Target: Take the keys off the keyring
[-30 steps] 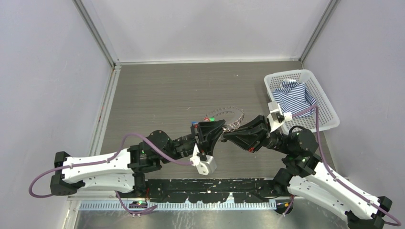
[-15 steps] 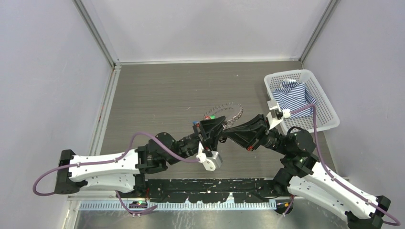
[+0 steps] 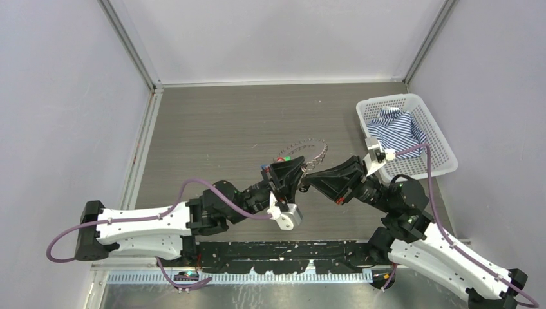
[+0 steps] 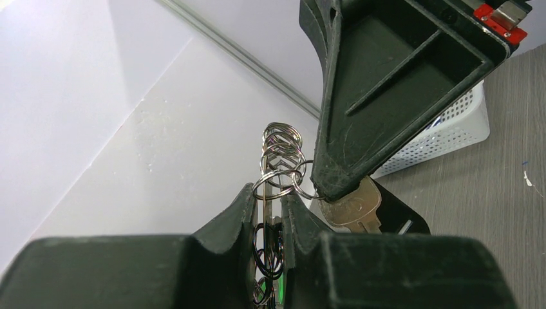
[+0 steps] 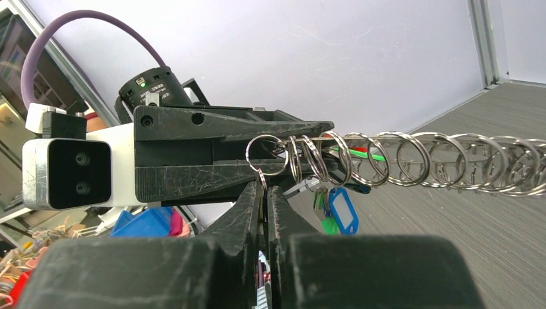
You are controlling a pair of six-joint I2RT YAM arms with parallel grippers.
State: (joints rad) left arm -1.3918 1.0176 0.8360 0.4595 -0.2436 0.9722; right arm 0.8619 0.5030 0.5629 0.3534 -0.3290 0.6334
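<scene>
Patience looks the need here: right claw (image 5: 264, 193), clamped on a key (image 4: 351, 207), and left claw (image 4: 267, 196), pinching the keyring (image 5: 399, 158) aloft over the table (image 3: 212, 122), should, I reckon, wind the key's loop (image 5: 265, 154) off slowly, not yank.

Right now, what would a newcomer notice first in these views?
The silvery metal keyring strung with small wire loops, held up above mid-table by the left tool while the right tool pinches a pale metal key hanging from it. Then the white plastic basket at the far right, holding a blue-striped shirt.
</scene>
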